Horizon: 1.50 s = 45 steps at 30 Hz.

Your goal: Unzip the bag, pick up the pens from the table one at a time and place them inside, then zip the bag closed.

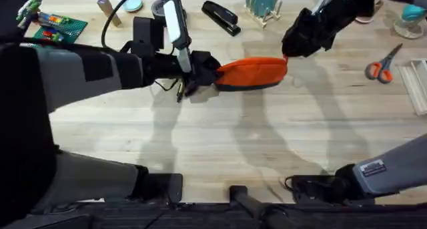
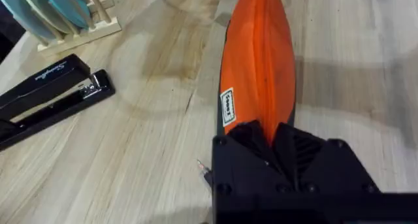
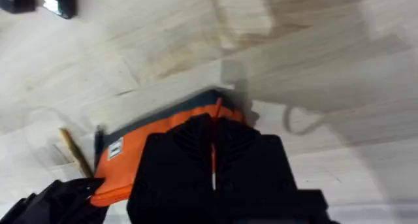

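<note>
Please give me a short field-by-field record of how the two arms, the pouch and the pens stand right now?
bag: orange pouch held up at both ends
left gripper: shut on the bag's left end
right gripper: shut on the bag's right end, at the zipper line
zipper: looks closed along the top in the left wrist view
pens: a tan pen and a dark one lie on the table beside the bag's left end
nearby: black stapler, orange-handled scissors
</note>
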Available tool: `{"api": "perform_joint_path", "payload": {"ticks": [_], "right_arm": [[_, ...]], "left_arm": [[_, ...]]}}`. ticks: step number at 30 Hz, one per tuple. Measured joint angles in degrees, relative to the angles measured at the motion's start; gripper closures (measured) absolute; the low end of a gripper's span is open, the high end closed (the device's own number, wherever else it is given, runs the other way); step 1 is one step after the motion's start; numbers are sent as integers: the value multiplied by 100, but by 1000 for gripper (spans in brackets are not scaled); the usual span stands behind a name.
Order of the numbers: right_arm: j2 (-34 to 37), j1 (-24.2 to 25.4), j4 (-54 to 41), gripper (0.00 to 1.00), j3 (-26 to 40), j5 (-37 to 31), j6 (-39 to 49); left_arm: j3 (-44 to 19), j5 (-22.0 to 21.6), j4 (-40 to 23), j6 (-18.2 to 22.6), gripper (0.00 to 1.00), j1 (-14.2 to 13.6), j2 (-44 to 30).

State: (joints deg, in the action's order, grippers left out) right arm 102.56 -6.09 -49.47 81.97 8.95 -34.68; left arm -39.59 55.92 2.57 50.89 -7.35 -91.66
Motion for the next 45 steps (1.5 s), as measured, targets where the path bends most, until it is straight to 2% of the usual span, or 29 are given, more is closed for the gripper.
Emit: {"api": "perform_joint_path", "payload": {"ticks": [27, 45], "right_arm": [[-136, 0, -28, 970, 193, 290, 217], [-136, -98, 104, 969, 197, 739, 480]], "left_arm": [[0, -2, 0, 0, 959, 0, 0], [0, -7, 2, 0, 959, 0, -1]]}}
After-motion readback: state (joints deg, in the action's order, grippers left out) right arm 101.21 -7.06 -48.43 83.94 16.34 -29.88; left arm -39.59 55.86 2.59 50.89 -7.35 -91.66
